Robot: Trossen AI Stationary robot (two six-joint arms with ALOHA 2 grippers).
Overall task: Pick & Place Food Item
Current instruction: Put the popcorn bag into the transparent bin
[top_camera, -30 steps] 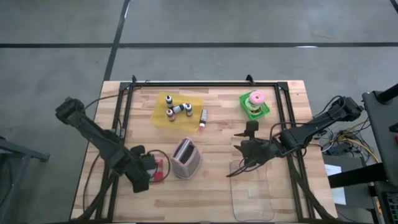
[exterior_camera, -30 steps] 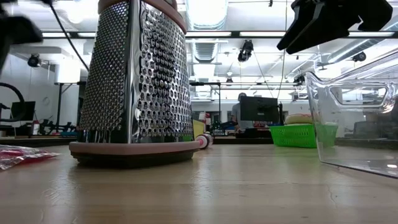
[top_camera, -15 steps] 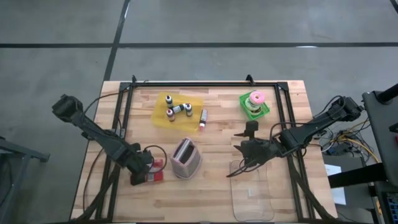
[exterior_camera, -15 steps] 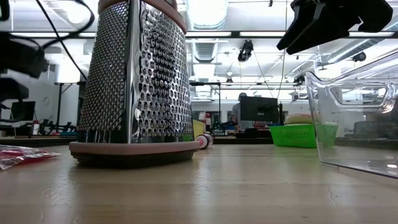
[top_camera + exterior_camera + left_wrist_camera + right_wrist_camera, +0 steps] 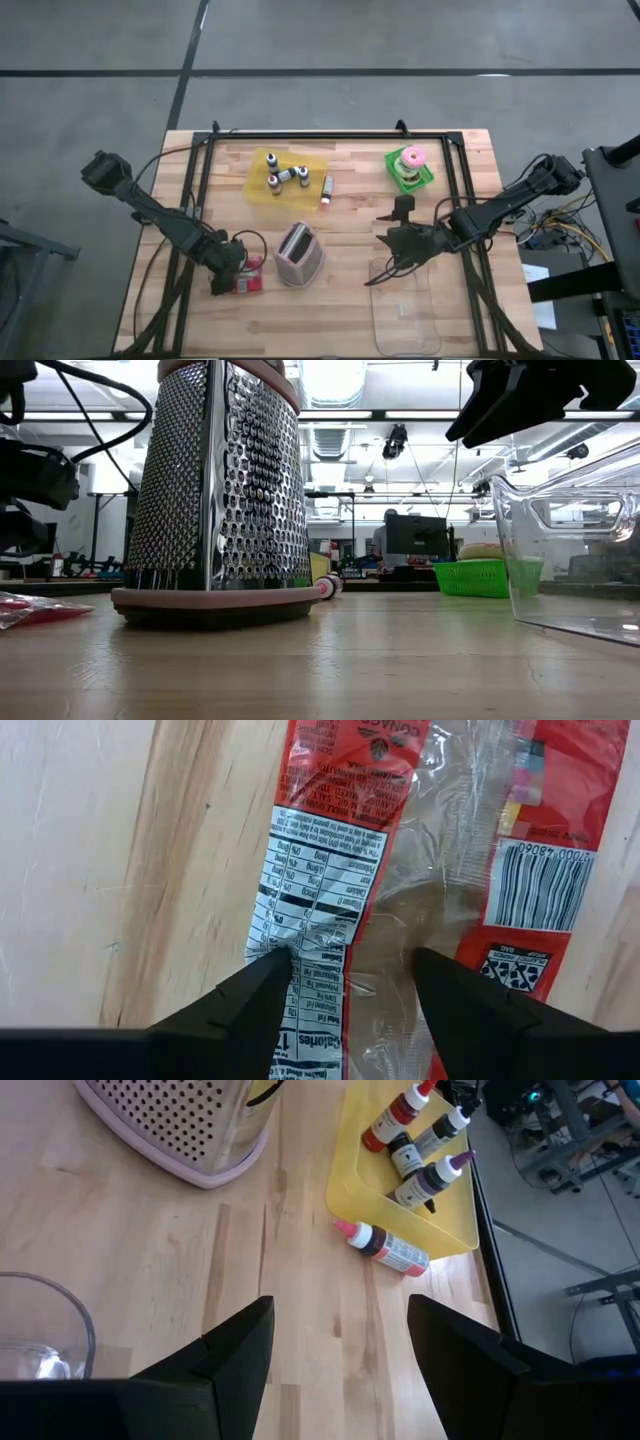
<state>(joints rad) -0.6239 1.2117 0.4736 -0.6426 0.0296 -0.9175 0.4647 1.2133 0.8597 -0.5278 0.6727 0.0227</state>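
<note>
Red snack packet | left pincer spread, tips on it; right pincer spread, hovering

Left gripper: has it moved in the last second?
Yes. The left gripper has moved down, now open over the red packet.

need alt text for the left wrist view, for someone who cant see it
The left gripper, fingers open, is down on a red and clear food packet lying flat on the wooden table. One fingertip rests on its nutrition label; a barcode shows nearby.
</note>
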